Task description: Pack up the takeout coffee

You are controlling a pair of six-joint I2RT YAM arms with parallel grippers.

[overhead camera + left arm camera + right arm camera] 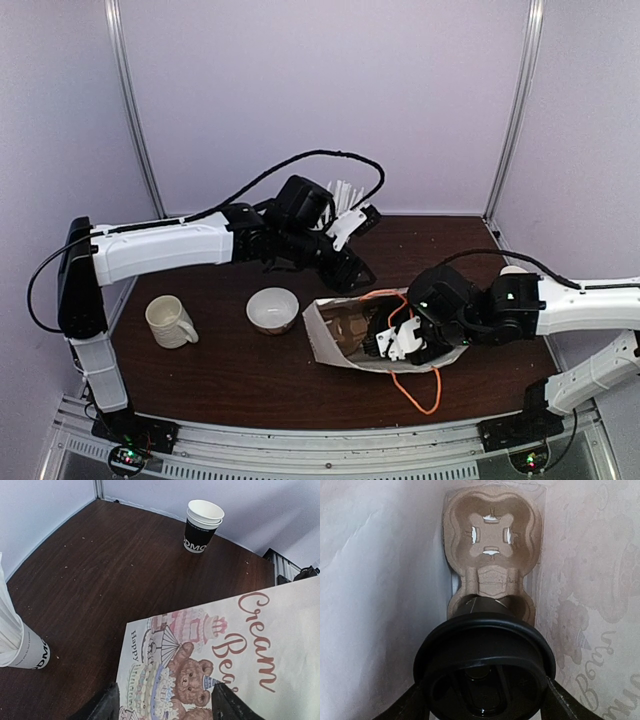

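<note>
The takeout coffee (485,650), a black cup with a round black lid, is inside the white paper bag (328,338). Its base sits in the near well of a brown pulp cup carrier (492,535). My right gripper (485,692) is shut on the coffee, one finger on each side of the lid. In the top view the right gripper (388,345) reaches into the bag's mouth and the cup is hidden. My left gripper (350,272) is at the bag's far upper edge. Its fingers are spread wide over the printed bag side (260,645), so the left gripper (167,702) is open.
A lidless black cup with a white rim (202,525) stands at the back right. A white cup with stirrers (22,652) stands at the back, seen too in the top view (345,200). A cream mug (170,321) and a white bowl (272,309) sit left. One orange bag handle lies at the front.
</note>
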